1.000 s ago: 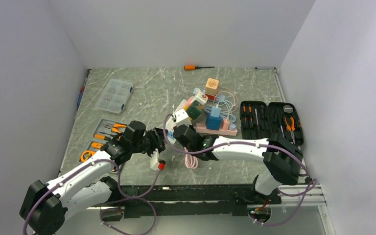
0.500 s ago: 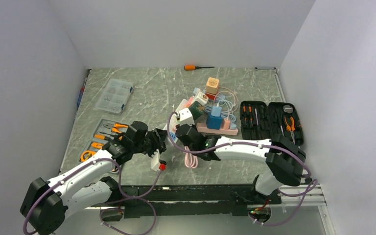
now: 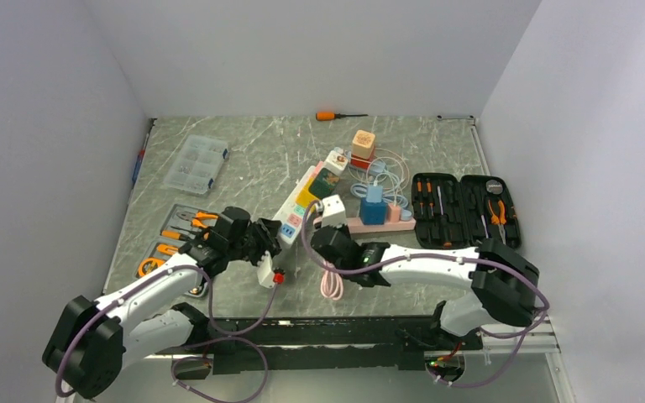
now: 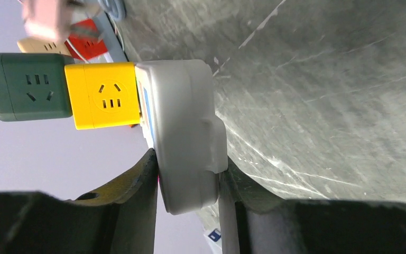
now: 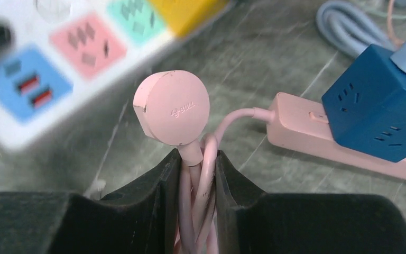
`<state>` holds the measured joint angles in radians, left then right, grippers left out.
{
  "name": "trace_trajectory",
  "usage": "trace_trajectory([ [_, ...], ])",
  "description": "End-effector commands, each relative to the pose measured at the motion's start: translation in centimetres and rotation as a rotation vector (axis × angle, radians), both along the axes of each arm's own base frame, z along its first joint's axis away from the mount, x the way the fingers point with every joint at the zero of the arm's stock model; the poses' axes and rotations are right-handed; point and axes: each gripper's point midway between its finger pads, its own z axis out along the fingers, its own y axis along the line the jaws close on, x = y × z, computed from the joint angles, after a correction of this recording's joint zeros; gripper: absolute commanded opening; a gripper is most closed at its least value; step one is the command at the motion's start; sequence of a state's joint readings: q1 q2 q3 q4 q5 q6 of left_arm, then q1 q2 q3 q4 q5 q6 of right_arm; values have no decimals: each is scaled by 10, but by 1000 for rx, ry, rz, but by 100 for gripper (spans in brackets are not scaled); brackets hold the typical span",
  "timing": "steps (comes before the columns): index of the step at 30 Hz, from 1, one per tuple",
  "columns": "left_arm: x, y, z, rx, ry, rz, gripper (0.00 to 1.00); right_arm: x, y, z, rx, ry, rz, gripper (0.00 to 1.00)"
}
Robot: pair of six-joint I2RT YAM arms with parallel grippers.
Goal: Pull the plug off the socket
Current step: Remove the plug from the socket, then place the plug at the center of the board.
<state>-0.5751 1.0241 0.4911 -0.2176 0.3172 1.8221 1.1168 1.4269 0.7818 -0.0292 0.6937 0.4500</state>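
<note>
Down at the near edge, the left end effector (image 4: 187,174) is clamped on the switch end of the white power strip (image 4: 182,121), holding it steady. Just beside it, the right end effector (image 5: 193,159) pinches the pink plug (image 5: 172,114) by its neck, cord (image 5: 205,177) bunched between the fingers. The plug hangs clear of the strip, so the pull looks done. Next, I'd guess: release it onto the worktop (image 3: 243,159) close to where it is held now.

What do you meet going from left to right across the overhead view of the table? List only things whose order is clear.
clear compartment box → white power strip → blue cube adapter → black tool case
</note>
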Motion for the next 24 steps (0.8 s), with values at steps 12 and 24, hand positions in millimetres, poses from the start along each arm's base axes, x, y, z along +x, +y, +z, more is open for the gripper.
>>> trace_trajectory([
  [12, 15, 119, -90, 221, 211, 474, 5, -61, 59, -55, -42, 148, 173, 67],
  [24, -27, 121, -109, 269, 360, 411, 68, -55, 53, -10, 40, 144, 154, 97],
])
